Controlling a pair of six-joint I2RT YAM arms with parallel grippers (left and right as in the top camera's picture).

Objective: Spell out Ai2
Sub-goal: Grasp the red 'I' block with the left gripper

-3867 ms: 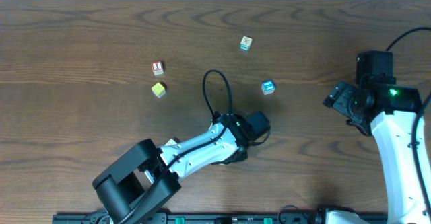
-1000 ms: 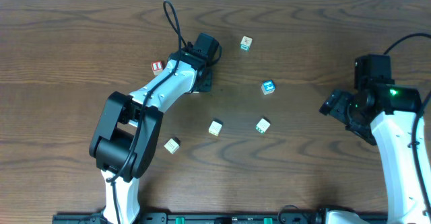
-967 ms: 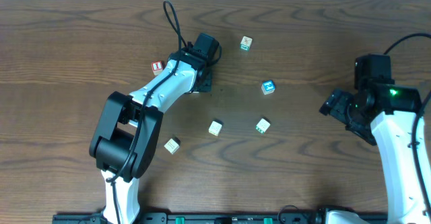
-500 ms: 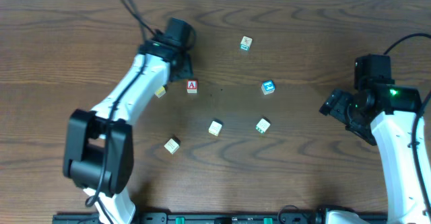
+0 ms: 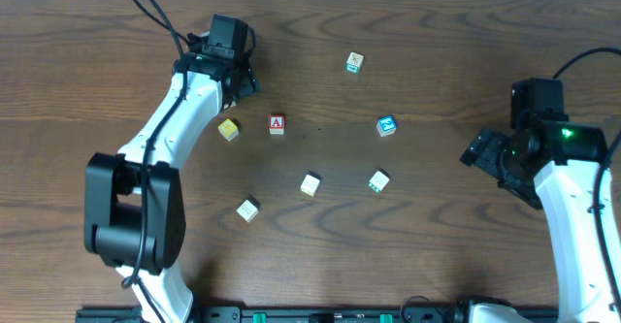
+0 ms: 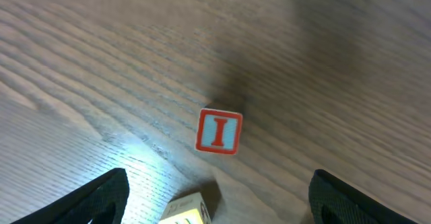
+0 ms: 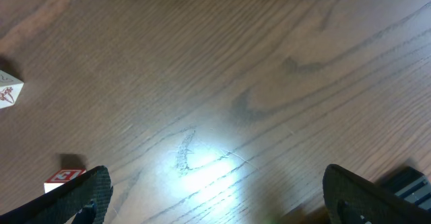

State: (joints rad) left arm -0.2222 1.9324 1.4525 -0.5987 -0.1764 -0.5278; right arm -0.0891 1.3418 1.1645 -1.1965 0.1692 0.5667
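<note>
The left arm (image 5: 179, 119) has swung from the table's near middle to its far left, and the left gripper (image 5: 239, 79), jaws wide apart and empty, now hangs above the red "I" cube (image 6: 219, 131). The red "A" cube (image 5: 277, 124), unseen at first, now lies alone between the yellow cube (image 5: 228, 129) and the blue "2" cube (image 5: 386, 125). Three pale cubes (image 5: 310, 183) once under the arm are uncovered.

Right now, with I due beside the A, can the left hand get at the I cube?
Probably yes: the left hand hangs open above the I cube, with only the yellow cube close by.
</note>
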